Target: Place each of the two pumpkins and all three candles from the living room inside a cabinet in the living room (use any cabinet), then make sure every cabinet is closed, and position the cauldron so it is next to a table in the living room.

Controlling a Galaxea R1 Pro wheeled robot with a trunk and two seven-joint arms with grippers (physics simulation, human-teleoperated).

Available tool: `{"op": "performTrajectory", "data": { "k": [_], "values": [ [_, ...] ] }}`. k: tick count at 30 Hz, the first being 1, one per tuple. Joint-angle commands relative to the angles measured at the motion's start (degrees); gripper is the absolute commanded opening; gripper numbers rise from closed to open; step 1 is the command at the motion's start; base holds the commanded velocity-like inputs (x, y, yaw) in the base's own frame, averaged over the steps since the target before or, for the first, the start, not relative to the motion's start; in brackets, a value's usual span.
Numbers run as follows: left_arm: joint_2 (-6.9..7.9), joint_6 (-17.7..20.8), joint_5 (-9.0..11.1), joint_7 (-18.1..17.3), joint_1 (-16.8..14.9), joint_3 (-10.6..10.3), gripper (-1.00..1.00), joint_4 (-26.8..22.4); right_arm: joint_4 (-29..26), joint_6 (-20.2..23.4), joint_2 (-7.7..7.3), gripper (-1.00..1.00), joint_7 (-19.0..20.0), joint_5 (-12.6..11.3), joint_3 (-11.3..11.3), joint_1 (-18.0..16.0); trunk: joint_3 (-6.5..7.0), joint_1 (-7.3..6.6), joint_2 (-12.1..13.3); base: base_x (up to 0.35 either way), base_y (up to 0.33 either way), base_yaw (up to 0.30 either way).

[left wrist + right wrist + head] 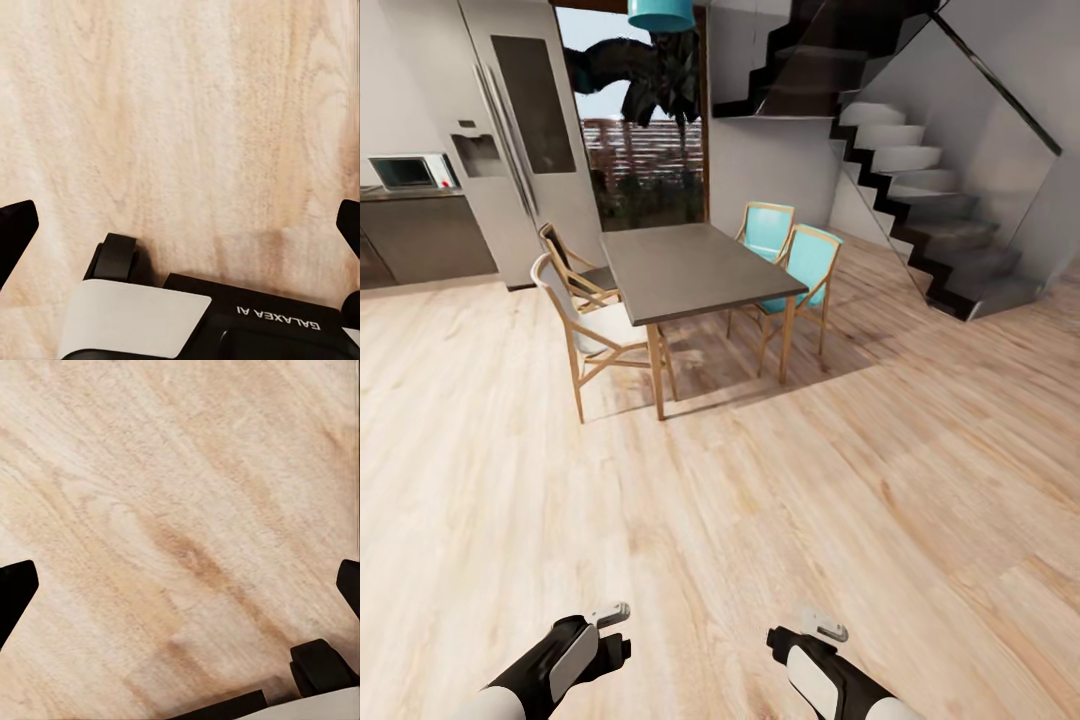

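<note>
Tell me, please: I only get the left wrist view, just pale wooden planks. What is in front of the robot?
Observer: A dark dining table stands ahead on the plank floor.
Operator: Any seats?
Observer: Yes, two turquoise chairs on one side and wooden-framed chairs opposite.
Operator: Is the other hand carrying something?
Observer: No, the right hand is open and holds nothing.
</note>
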Motion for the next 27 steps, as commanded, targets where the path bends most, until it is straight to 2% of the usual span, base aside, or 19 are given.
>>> {"op": "performTrajectory", "data": {
  "k": [1,12,20,27],
  "values": [
    [0.08,0.18,0.61,0.51,0.00,-0.43,1.00,-0.18,-0.07,0.20,-0.03,1.00,-0.41,-0.16,0.42,-0.05,-0.08,0.00,-0.03,0.000,0.000,-0.273],
    [0.08,0.18,0.62,0.51,0.00,-0.40,1.00,-0.18,-0.01,-0.41,-0.03,1.00,-0.39,-0.16,0.41,-0.05,-0.50,0.00,-0.03,0.008,0.009,-0.272],
    [0.08,0.18,0.62,0.51,0.00,-0.48,1.00,-0.18,-0.01,-0.45,-0.03,1.00,-0.39,-0.16,0.42,-0.05,-0.82,0.00,-0.03,0.189,0.158,-0.271],
    [0.08,0.18,0.62,0.51,0.00,-0.46,1.00,-0.18,-0.01,-0.45,-0.03,1.00,-0.39,-0.16,0.42,-0.05,-1.10,0.00,-0.03,0.084,0.029,-0.271]
  ]
}}
